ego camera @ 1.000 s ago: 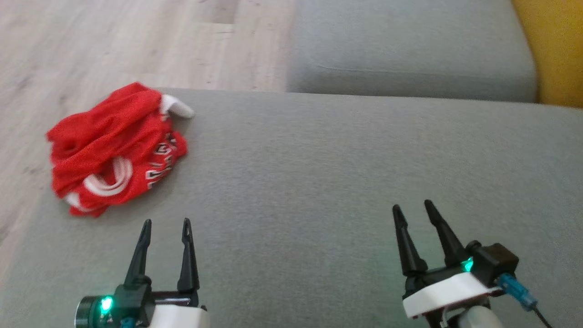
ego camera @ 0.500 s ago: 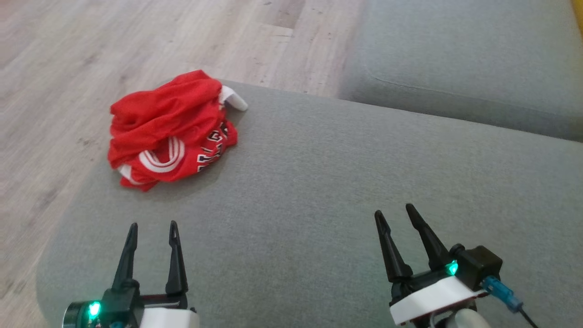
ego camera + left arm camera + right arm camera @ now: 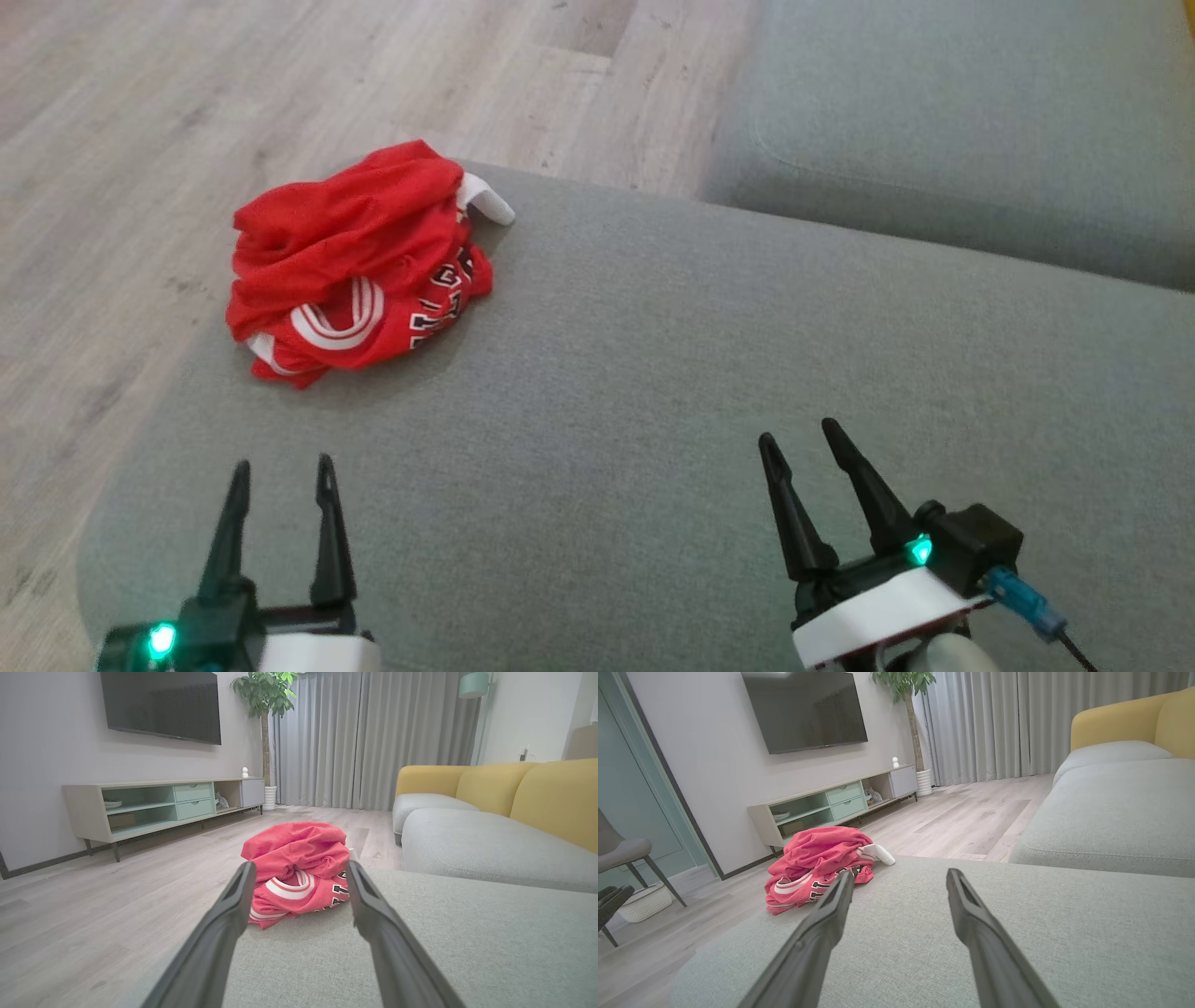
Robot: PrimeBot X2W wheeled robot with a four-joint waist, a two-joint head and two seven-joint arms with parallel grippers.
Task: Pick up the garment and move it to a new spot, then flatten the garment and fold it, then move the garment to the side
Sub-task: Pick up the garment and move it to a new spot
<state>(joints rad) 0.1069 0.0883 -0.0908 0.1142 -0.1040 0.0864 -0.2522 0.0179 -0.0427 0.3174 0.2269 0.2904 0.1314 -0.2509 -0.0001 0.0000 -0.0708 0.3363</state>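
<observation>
While both grippers hover by the near edge of the grey cushion (image 3: 607, 373), the garment (image 3: 359, 266) lies crumpled in a heap at the cushion's far left corner, its red cloth reaching the left edge beside the floor (image 3: 140, 121). White trim loops show on its near side with dark-and-white lettering beside them, and a white bit sticks out at its far end. The left gripper (image 3: 283, 462) sits at the near left corner, released and empty, pointing toward the garment. In the left wrist view the heap shows between its two fingers (image 3: 236, 905), well apart from the tips. The right gripper (image 3: 798, 429) is further right along the near edge, also spread with nothing held, angled slightly left. In the right wrist view the garment sits off to the left of that gripper's fingers. A second cushion (image 3: 934, 121) lies beyond the far edge at the right. A TV (image 3: 161, 704), a cabinet (image 3: 154, 805), a plant (image 3: 266, 690) and curtains (image 3: 364, 737) stand across the room.
</observation>
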